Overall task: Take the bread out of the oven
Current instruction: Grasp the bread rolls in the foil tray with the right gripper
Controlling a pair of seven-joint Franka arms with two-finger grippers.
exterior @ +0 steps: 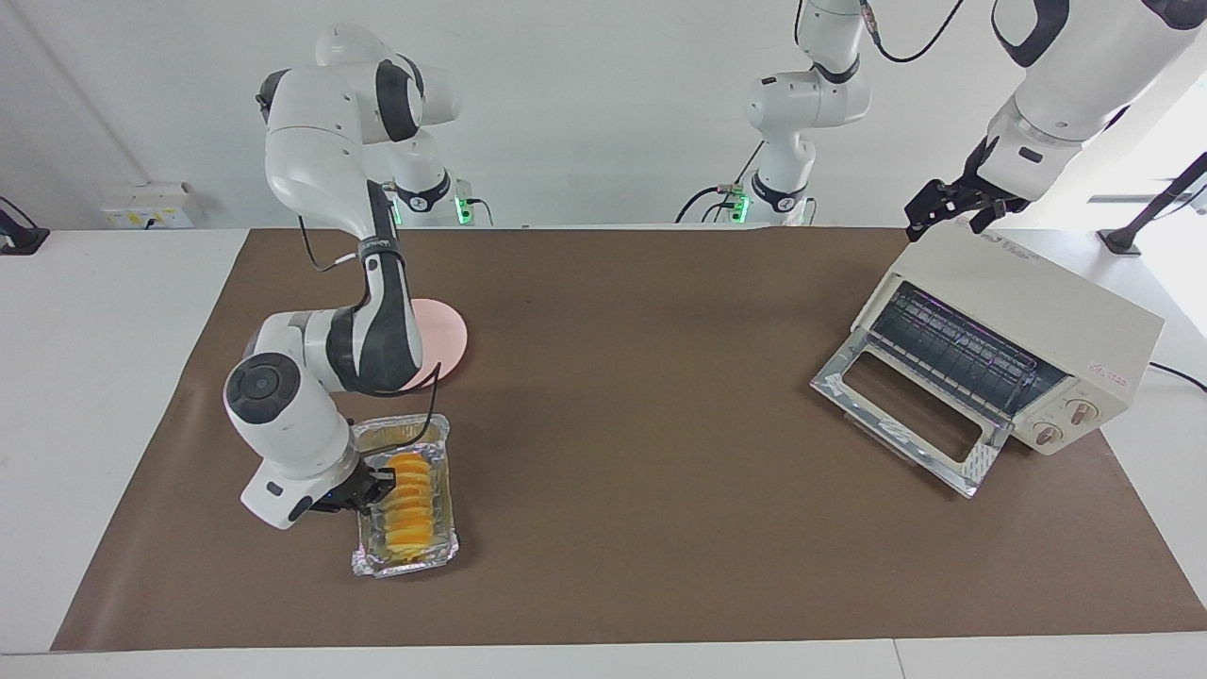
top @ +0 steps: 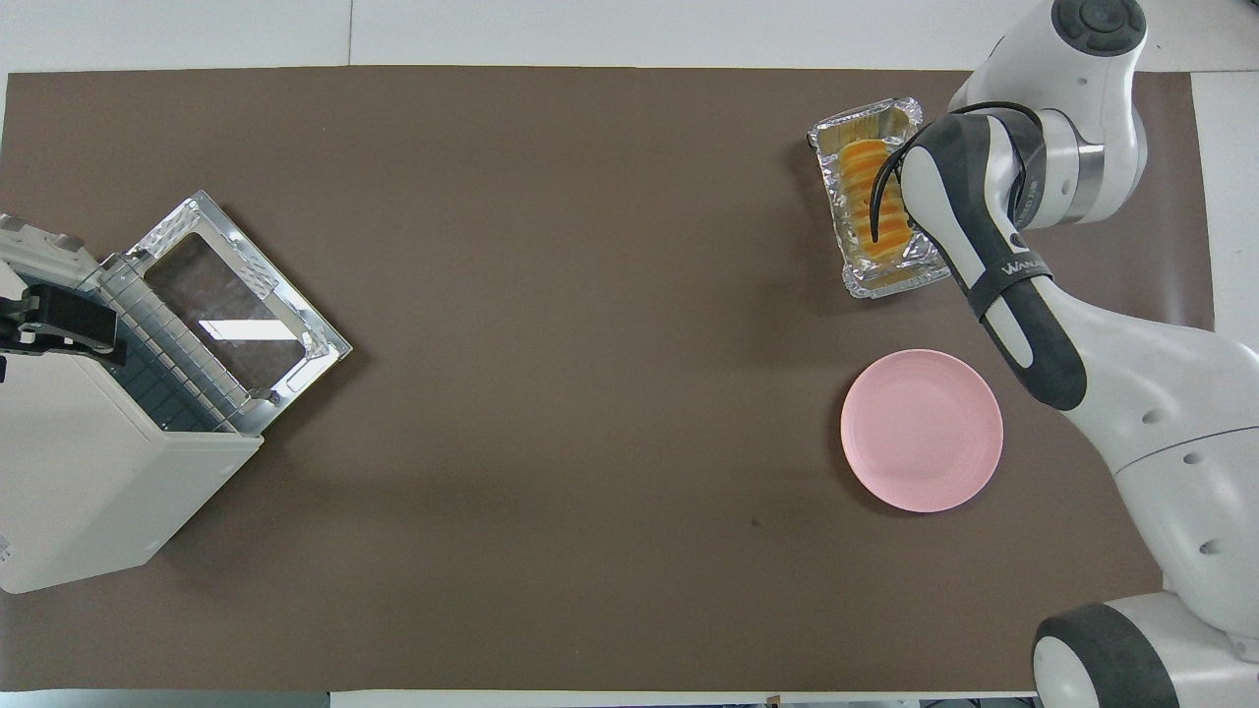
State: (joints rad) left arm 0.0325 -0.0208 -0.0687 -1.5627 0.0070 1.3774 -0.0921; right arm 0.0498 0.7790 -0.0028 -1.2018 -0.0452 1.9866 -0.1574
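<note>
While the bread [exterior: 409, 500] lies in a foil tray [exterior: 443, 552] at the right arm's end of the table, the right gripper [exterior: 375, 490] pinches its side. Nearer the robots sits a pink plate [exterior: 443, 338]. Over the open oven [exterior: 1037, 321] hovers the left gripper [exterior: 943, 219]; its fingers are spread.

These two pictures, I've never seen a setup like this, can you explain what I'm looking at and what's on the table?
Two white robot arms work at a table covered by a brown mat. One picture is taken from across the table, facing them; the other looks down from above their end.

The oven stands at the left arm's end with its door dropped open. The left tool hangs over its top. At the right arm's end, the bread lies in a foil tray, with the right tool at the loaf. A pink plate sits nearer the robots than the tray.
</note>
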